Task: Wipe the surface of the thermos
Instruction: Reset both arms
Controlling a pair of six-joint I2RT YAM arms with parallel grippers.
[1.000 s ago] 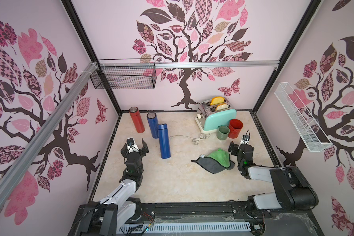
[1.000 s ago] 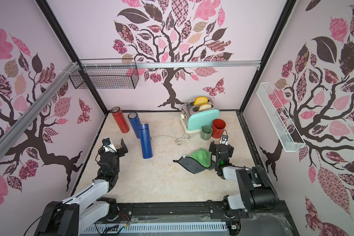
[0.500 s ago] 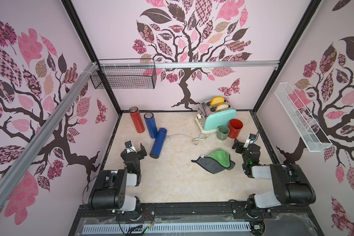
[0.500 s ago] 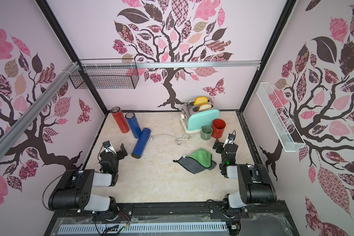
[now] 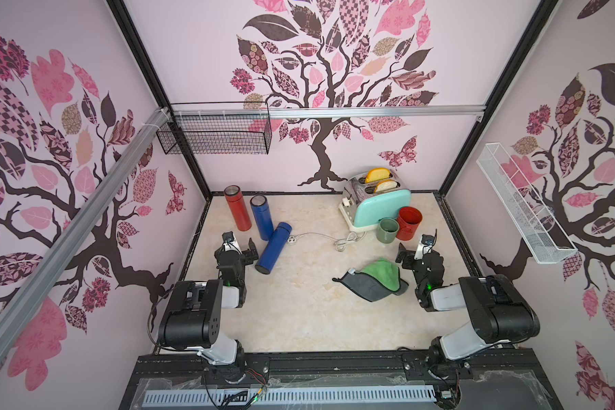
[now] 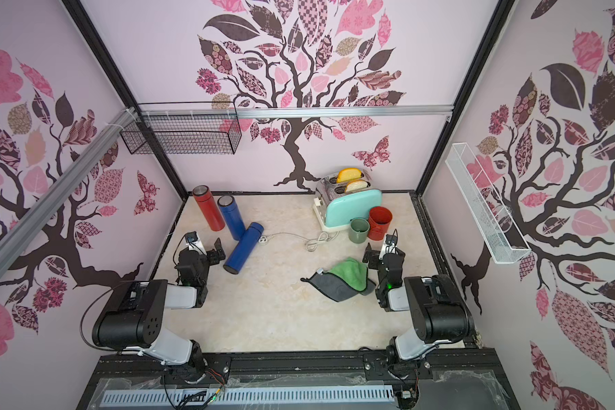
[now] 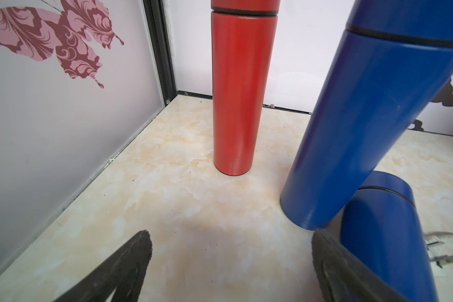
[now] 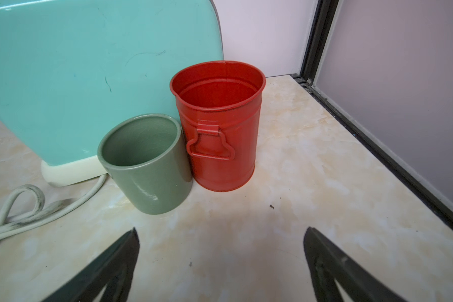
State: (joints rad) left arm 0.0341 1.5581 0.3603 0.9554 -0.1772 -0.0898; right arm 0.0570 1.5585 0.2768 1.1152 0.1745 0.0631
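On a cream marbled tabletop point(image 5: 299, 319), the left gripper point(image 5: 239, 242) is held wide apart and empty; just beside it a smooth blue thermos point(image 5: 274, 247) is laid on its side, a dark seam ringing its cap, which is pointed toward an upright blue thermos point(image 5: 261, 220) and a red thermos point(image 5: 237, 212). The right gripper point(image 5: 412, 248) is likewise spread with nothing in it, a green-and-grey cloth point(image 5: 377, 278) crumpled nearby.

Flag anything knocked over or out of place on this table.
One blue cylindrical thermos lies on its side, while the other blue thermos and the red thermos stand upright. Nothing looks spilled.
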